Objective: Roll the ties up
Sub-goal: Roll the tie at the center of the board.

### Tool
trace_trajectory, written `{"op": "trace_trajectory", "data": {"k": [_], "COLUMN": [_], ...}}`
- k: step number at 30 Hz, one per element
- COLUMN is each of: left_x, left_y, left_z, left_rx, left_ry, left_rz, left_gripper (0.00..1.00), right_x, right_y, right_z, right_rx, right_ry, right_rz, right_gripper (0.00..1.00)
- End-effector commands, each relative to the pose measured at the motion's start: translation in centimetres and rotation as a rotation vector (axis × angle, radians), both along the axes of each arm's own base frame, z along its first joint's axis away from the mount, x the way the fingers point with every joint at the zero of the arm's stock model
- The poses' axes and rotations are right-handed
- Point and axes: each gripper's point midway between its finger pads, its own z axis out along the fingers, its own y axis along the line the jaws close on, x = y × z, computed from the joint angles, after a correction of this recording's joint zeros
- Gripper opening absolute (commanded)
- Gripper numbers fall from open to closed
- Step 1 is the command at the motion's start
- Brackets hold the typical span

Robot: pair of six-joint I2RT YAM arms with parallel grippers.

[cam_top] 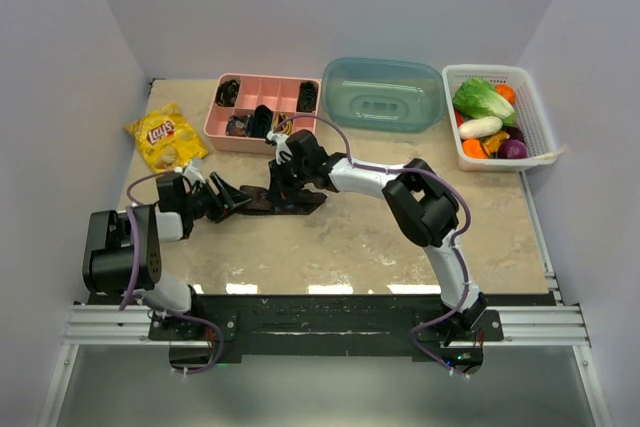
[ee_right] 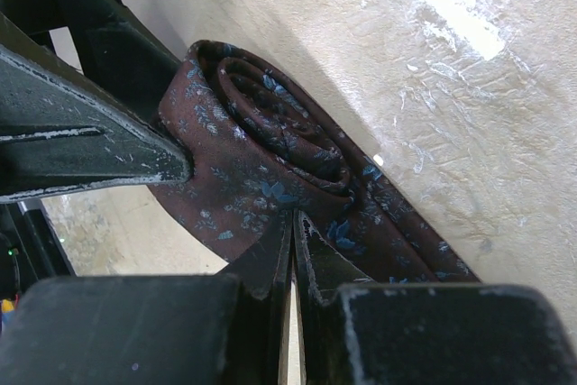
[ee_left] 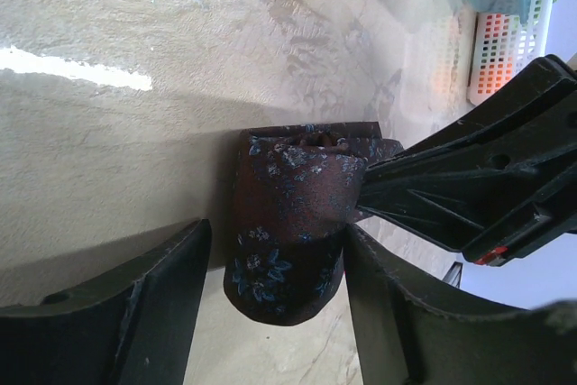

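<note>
The tie (ee_left: 287, 223) lies on the table (cam_top: 380, 247), left of centre, between the two grippers. Part of it is wound into a loose coil, and the rest runs out flat beside it.

The left gripper (cam_top: 236, 199) has its fingers (ee_left: 135, 313) spread on either side of the coil. There is a sliver of table showing on one side, and the other side is close enough that it may be touching. It grips nothing yet.

The right gripper (cam_top: 287, 182) has its fingers (ee_right: 261, 286) pressed together, with the tips right against the coil. We cannot tell whether a fold of fabric is pinched between them or only pushed.

We think the main risk is the coil coming undone. It looks slack and oval rather than tight, so if the right tips lift away before the left fingers have a firm hold, the layers may spring open.

A second risk is an uneven squeeze. If one left finger meets the fabric first, it could shove the coil along the smooth table or tip it over. The inner turns could then slide out sideways.

The fingers might also catch only the outer wrap and leave the core loose. The two grippers are very near each other here, so a careless move could knock one against the other and drag the tie with it.
</note>
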Motion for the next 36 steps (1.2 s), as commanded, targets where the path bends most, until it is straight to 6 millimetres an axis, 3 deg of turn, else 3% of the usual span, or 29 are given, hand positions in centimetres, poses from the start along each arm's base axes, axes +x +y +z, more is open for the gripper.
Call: {"op": "trace_trajectory", "data": {"k": [1, 13, 20, 27, 29, 36], "left_x": [0.4, 1.5, 2.4, 3.6, 3.1, 4.5], "left_y": [-0.3, -2.0, -2.8, -3.7, -4.4, -4.4], "left_z": [-0.4, 0.6, 1.9, 3.2, 2.8, 3.5], "left_rx": [0.011, 0.021, 0.028, 0.122, 0.155, 0.310], "left_ry": [-0.019, -0.078, -0.116, -0.131, -0.096, -0.078], "left_rz": [-0.004, -0.064, -0.100, -0.157, -0.199, -0.212], "left_gripper": [0.63, 0.50, 0.32, 0.26, 0.24, 0.22], "right_x": [0.4, 0.6, 0.7, 0.5, 0.5, 0.4], "right_y": [0.7, 1.3, 1.4, 1.7, 1.7, 1.6], "right_z": [0.4, 0.8, 0.9, 1.0, 1.0, 1.1], "right_rx": [0.015, 0.036, 0.045, 0.051, 0.054, 0.051], "right_ry": [-0.024, -0.016, -0.012, -0.010, -0.008, -0.010], "right_rz": [0.002, 0.007, 0.010, 0.018, 0.018, 0.014], "right_gripper": [0.06, 0.06, 0.06, 0.06, 0.06, 0.06]}}
